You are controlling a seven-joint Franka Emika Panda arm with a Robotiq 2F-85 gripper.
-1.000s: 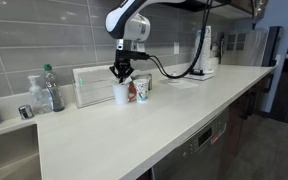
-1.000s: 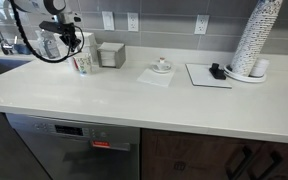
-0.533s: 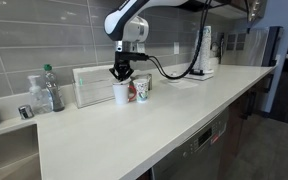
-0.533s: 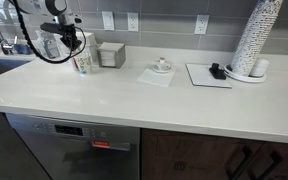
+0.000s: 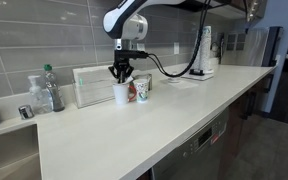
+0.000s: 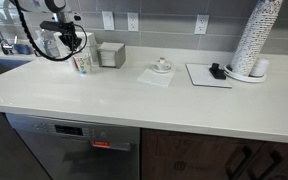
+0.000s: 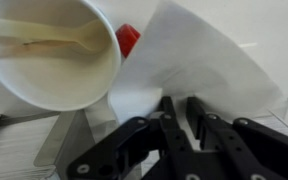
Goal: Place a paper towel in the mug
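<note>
My gripper (image 7: 181, 112) has its jaws nearly together, opening to let go of the paper towel (image 7: 199, 60), a thin white sheet that fans out beyond the fingertips. Only a small piece of the white mug's red handle (image 7: 128, 38) shows in the wrist view, behind the towel and next to a large white cup (image 7: 54, 55). In an exterior view my gripper (image 5: 121, 72) hangs just above the white mug (image 5: 120, 94), with a patterned cup (image 5: 142, 89) beside it. In an exterior view the gripper (image 6: 72, 42) is above the same cluster (image 6: 81, 64). The towel is too small to make out in either exterior view.
A whitish ribbed box (image 5: 92, 86) stands against the tiled wall behind the cups. Bottles (image 5: 50, 88) stand by the sink. A small grey box (image 6: 111, 55), a saucer on a napkin (image 6: 161, 68), a tray (image 6: 208, 75) and a stack of cups (image 6: 254, 40) line the counter.
</note>
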